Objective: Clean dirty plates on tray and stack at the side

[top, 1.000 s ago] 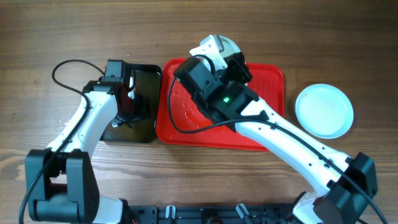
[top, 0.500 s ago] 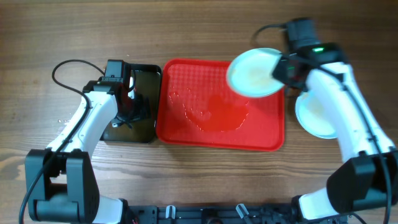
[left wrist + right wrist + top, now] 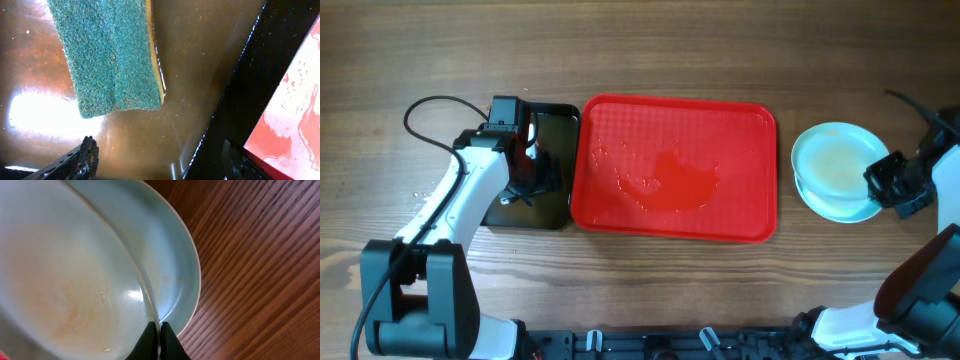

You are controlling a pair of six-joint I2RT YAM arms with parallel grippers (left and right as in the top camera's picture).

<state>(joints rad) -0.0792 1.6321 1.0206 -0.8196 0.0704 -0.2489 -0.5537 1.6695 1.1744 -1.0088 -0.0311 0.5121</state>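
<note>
Obs: the upper plate [image 3: 60, 280] lies over the lower plate [image 3: 165, 255], off-centre, so a crescent of the lower one shows. It has a faint orange film near its middle (residue or a trick of the light, cannot tell). The lower plate sits on the surface [image 3: 720, 50] just right of the tray [image 3: 620, 120], apart from it. The tray carries no plate, only a wet red smear [image 3: 680, 180] across its middle.

Tools: the right tool [image 3: 159, 340] is pinched onto the upper plate's rim, fingers nearly meeting with the rim between them. The left tool [image 3: 160, 165] has its fingers spread wide, holding nothing, over the green sponge [image 3: 110, 55] in the black tray [image 3: 555, 120].

Step in hand (judgement): seating the upper plate on the stack.

To do it well:
- Bring the held rim down until it bears on the lower plate.
- Square the two rims before letting go.
- Part the fingers only a little, then draw outward and up, so neither finger drags the plate.

Risk: releasing while off-centre leaves a stack that could slide.
</note>
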